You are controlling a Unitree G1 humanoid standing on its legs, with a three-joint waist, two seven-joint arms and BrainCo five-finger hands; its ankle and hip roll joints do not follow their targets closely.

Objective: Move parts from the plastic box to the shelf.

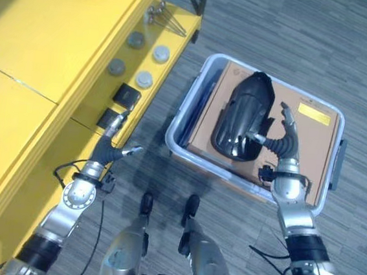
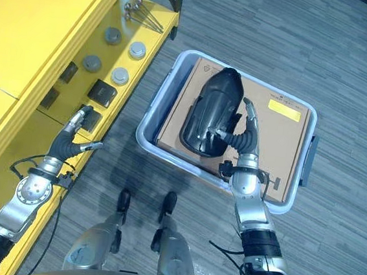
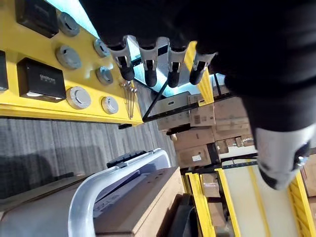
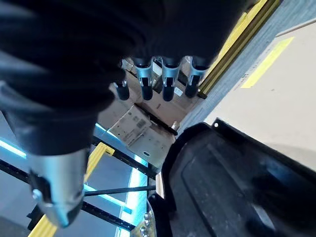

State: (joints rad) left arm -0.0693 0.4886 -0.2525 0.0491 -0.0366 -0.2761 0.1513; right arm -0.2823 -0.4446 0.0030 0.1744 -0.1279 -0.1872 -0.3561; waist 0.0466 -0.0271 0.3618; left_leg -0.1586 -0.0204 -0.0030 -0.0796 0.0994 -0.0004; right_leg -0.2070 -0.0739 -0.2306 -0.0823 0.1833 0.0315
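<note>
Both head views look steeply down from above, a small step apart, sharing the yellow shelf at left and the plastic box at right. The left wrist view looks from very close past the left hand at shelf and box rim. The right wrist view sits just above the black part.
</note>
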